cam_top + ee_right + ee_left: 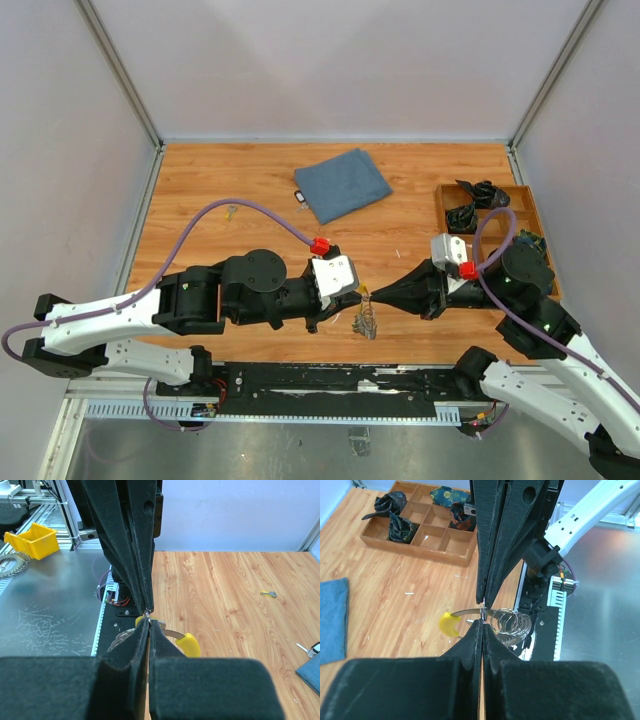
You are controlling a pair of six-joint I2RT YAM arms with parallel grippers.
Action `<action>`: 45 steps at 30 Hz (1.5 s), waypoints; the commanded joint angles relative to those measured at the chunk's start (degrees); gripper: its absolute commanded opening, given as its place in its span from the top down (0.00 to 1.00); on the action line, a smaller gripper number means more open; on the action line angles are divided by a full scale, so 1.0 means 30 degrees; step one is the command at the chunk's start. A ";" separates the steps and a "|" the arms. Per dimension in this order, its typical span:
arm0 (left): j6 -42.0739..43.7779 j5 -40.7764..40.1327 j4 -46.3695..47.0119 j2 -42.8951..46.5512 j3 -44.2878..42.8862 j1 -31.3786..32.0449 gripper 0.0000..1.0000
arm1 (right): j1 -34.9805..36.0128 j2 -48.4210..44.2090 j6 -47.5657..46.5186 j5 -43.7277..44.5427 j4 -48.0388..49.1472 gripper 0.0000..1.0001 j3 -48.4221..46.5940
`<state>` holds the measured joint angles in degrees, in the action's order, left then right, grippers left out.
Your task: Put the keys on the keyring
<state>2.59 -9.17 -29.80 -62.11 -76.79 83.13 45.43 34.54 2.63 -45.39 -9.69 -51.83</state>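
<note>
Finds the left tool and the right tool tip to tip, high over the worktop and close to its near edge. Shows each tool's jaws pressed together, both pinching thin metal at the one spot where a yellow-headed key meets the keyring; cannot tell which piece each one grips. Puts the key's long axis crosswise to both tools and about level: yellow head pointing toward the far side of the worktop, blade running back into the pinch. Has the keyring's loops on the near side of that pinch, toward the black rail, drooping high over the wood. Has bare wood beyond the yellow head, up to a blue cloth well apart at the far middle. Sets a wooden compartment tray at the right edge, behind the right tool, well apart from the key.
</note>
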 commanded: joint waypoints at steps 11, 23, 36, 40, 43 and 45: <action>-0.0047 -0.0399 0.0888 0.0036 0.0181 0.0180 0.99 | 0.0267 -0.0672 0.1190 0.0617 0.2703 1.00 -0.0188; -0.0041 -0.0329 0.1414 0.0101 0.0302 0.0180 0.82 | 0.0267 -0.0674 0.1968 0.0832 0.3983 1.00 0.0424; -0.0293 0.0200 0.3978 0.0787 0.1432 0.0178 0.67 | 0.0267 -0.0618 0.1913 0.0741 0.3857 1.00 0.0410; -0.0301 0.0358 0.4338 0.0812 0.1551 0.0180 0.72 | 0.0267 -0.0635 0.1757 0.0743 0.3680 1.00 0.0348; -0.0347 0.0474 0.4699 0.0895 0.1780 0.0180 0.75 | 0.0274 -0.0660 0.1732 0.0744 0.3587 1.00 0.0330; -0.0358 0.0504 0.4895 0.0897 0.1887 0.0180 0.78 | 0.0274 -0.0702 0.1730 0.0722 0.3545 1.00 0.0288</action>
<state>2.11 -8.69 -19.09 -60.58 -72.07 83.13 45.43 33.15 7.73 -43.44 -1.34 -50.76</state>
